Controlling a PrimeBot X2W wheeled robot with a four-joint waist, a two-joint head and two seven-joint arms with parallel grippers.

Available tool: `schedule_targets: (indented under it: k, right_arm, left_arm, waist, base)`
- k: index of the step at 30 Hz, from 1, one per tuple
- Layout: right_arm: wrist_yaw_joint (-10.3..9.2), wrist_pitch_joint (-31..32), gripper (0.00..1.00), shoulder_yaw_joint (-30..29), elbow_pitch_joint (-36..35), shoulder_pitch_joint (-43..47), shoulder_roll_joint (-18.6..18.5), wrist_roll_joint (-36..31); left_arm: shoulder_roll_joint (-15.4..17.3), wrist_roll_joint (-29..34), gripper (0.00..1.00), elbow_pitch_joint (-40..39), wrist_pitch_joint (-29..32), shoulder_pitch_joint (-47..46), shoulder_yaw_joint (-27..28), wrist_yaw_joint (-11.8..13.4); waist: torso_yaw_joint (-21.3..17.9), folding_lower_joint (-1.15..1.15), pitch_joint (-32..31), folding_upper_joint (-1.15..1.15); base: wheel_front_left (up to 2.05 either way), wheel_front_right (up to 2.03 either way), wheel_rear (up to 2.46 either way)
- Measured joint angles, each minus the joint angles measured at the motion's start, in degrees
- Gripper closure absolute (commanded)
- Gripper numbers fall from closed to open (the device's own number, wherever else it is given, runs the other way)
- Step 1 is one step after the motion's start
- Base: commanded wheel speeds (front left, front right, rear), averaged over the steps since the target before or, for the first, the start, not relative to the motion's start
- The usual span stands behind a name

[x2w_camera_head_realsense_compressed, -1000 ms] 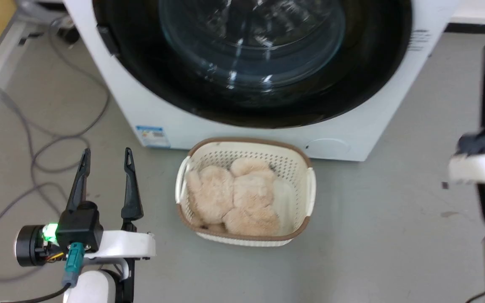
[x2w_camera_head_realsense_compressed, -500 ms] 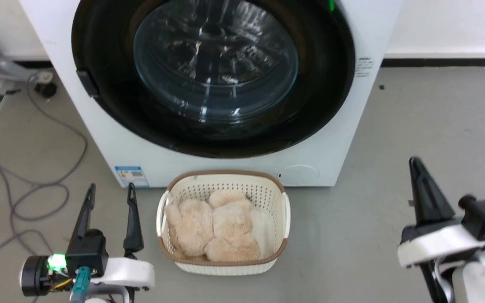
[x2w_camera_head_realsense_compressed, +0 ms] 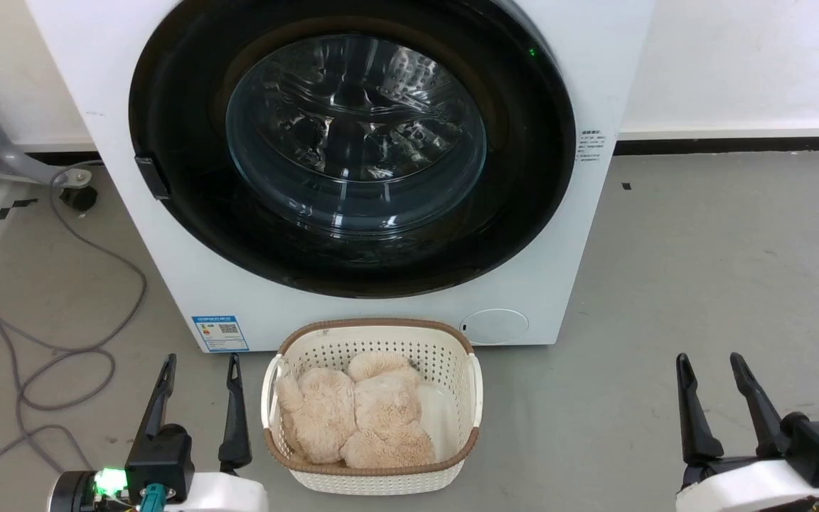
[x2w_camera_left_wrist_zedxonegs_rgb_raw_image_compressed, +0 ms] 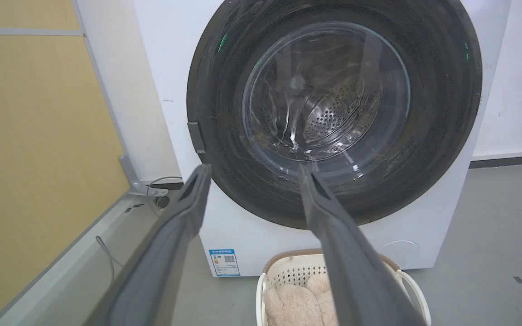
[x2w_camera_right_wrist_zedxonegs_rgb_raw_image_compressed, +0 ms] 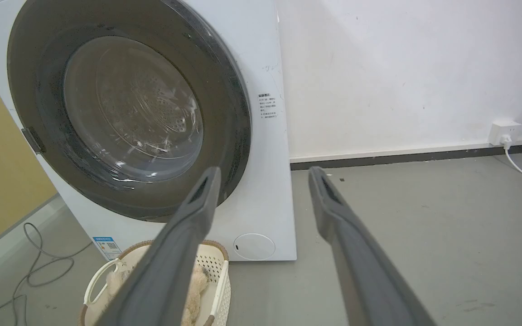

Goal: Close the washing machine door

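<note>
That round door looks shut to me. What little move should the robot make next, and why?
Probably just park its arms: the washing machine door sits flush in the washing machine front, no gap showing, and the left gripper and right gripper are open, empty and clear of it.

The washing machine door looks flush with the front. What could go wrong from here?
1. The large round glossy black door sits flush on the white front-loading washing machine, but whether it has latched cannot be seen; it may spring open.
2. The cream perforated plastic basket stands close before the machine, between the open left gripper and right gripper; a forward move may knock it.
</note>
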Motion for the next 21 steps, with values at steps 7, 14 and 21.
schedule_targets:
  k: [7,14,21]
  right_arm:
    - [0.00,0.0,0.00,0.4,-0.4,0.8,0.0,0.0]
    - [0.00,0.1,1.00,0.4,-0.5,0.9,0.0,-0.2]
    - [0.00,0.7,1.00,0.5,-0.7,0.9,0.0,-0.5]
  left_arm:
    - [0.0,-0.1,0.00,0.5,0.0,0.4,-0.1,0.0]
    - [0.0,0.0,1.00,0.8,0.1,0.4,-0.2,0.0]
    - [0.0,0.0,1.00,0.7,0.8,0.4,-0.2,-0.1]
  waist:
    - [-0.4,0.00,-0.4,0.00]
    - [-0.3,0.00,-0.4,0.00]
    - [-0.1,0.00,-0.3,0.00]
  base:
    - [0.00,0.00,0.00]
    - [0.00,0.00,0.00]
    - [0.00,0.00,0.00]
